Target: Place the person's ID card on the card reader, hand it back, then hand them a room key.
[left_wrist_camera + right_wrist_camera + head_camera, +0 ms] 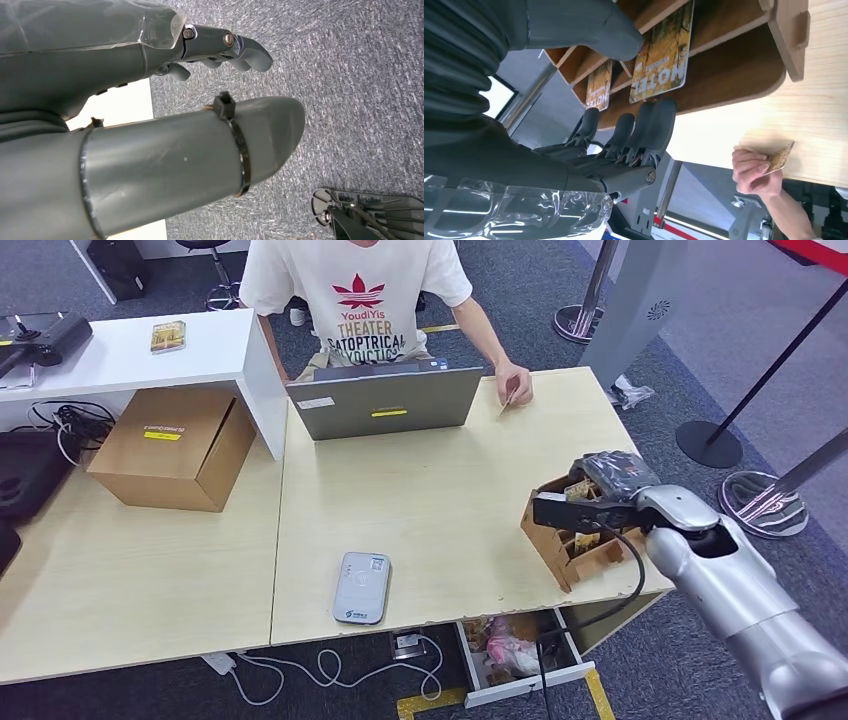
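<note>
The right hand's fingers (pixel 644 125) are spread apart and empty, reaching into the wooden card holder (pixel 575 540) at the table's (pixel 440 500) right edge. A room key (pixel 661 55) stands upright in its slot just beside the thumb. The left hand (pixel 220 50) hangs by the floor, loosely curled, holding nothing. The person's hand (pixel 515 385) holds the ID card (pixel 507 398) across the table, well apart from the card reader (pixel 361 587).

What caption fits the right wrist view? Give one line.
Right hand reaches into the wooden card holder beside a room key.
</note>
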